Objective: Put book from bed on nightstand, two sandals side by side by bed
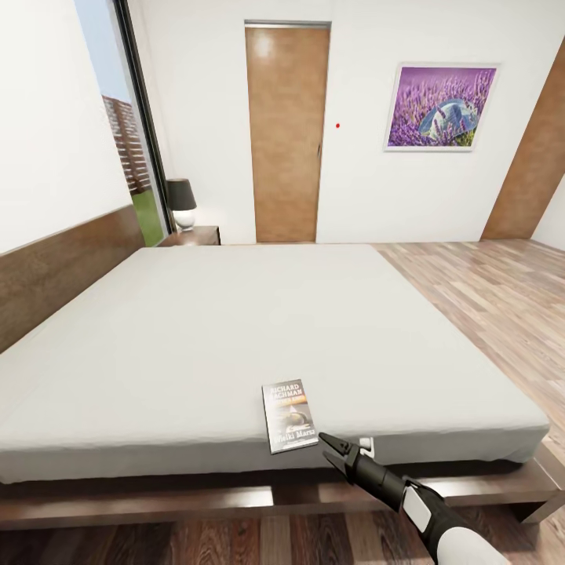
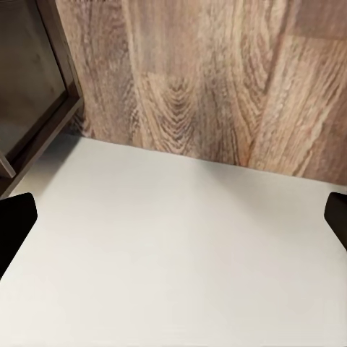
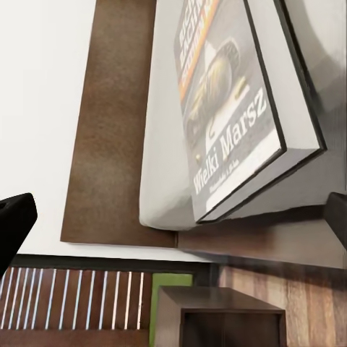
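Head view shows the book [image 1: 289, 414], a thick hardcover with a dark cover, orange band and white lettering, lying flat at the bed's [image 1: 196, 329] near edge, probably light and stiff, best pinched at its overhanging corner by the spread, empty right gripper [image 1: 333, 453] just beside it.

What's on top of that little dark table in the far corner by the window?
A lamp with a dark shade stands on the nightstand. The bed hides the nightstand's lower part, so anything beneath its top stays unseen.
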Controlling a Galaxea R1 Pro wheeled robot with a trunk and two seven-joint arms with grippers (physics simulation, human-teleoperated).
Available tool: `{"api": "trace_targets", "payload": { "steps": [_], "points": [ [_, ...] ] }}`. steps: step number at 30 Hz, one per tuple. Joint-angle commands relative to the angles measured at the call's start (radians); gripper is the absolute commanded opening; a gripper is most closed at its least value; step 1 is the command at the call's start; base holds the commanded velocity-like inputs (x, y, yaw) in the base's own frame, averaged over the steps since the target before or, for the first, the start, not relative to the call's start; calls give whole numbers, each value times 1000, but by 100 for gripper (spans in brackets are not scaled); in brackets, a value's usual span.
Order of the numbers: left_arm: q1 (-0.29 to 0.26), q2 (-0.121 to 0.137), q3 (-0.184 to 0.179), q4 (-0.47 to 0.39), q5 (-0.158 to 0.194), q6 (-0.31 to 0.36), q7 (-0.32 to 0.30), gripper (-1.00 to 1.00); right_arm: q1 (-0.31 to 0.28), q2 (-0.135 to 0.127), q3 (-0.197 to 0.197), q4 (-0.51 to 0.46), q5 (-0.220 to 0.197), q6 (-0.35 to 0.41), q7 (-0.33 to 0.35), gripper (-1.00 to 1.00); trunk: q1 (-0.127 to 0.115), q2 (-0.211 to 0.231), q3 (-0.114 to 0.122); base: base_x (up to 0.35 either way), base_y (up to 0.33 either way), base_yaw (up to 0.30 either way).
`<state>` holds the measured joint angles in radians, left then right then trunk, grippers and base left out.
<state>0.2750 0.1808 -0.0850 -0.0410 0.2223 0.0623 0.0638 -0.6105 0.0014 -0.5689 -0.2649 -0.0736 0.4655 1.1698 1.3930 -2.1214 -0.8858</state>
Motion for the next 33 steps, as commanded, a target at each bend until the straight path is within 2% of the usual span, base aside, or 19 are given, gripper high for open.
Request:
{"api": "trace_targets", "payload": {
  "steps": [1,18,23,33],
  "points": [
    [1,0,-9,-4,10,7,4,100,0,0,0,0,-6,10,1,100,4,-8,-4,0,0,0],
    [1,0,-9,-4,9,7,4,100,-2,0,0,0,-6,10,1,100,8,-15,-7,0,0,0],
    [1,0,-9,-4,9,6,4,100,-3,1,0,0,-6,10,1,100,27,-50,-23,0,0,0],
    [1,0,-9,-5,10,6,4,100,-3,1,0,0,-5,10,1,100,27,-50,-23,0,0,0]
  ]
}}
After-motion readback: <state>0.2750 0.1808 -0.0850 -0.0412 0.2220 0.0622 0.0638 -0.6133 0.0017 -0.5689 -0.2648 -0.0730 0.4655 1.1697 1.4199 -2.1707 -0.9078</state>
